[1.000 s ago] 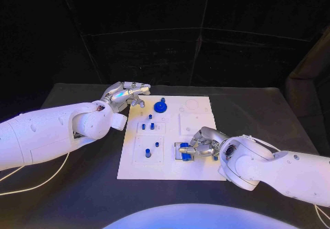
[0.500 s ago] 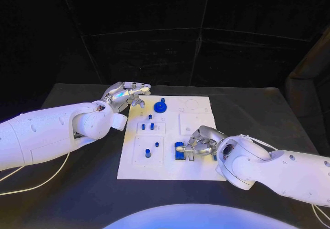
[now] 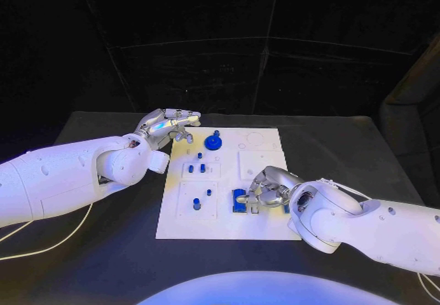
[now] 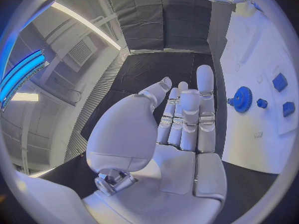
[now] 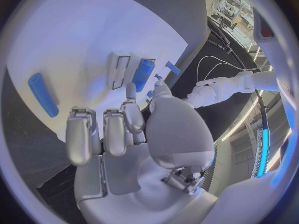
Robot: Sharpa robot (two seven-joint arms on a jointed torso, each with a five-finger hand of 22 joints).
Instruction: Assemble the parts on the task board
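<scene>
I'm seeing the task board (image 3: pixel 261 223) sitting mid-frame in the head view, white plate on the black table (image 3: pixel 348 152). The right hand (image 3: pixel 263 189) is hovering over the board's lower right area, fingers curling down at a blue block part (image 3: pixel 239 201); I cannot tell whether they're clamping it or just touching it. The right wrist view is showing the fingers (image 5: pixel 116 130) bent over the white plate beside a blue block (image 5: pixel 142 74), with a blue cylinder (image 5: pixel 42 95) lying apart from them. The left hand (image 3: pixel 168 125) is hanging at the board's upper left corner, off the plate, fingers apart and holding nothing. A blue gear (image 3: pixel 213 141) is sitting just right of it near the board's top edge. Small blue pegs (image 3: pixel 196 203) are standing in the left column of sockets.
</scene>
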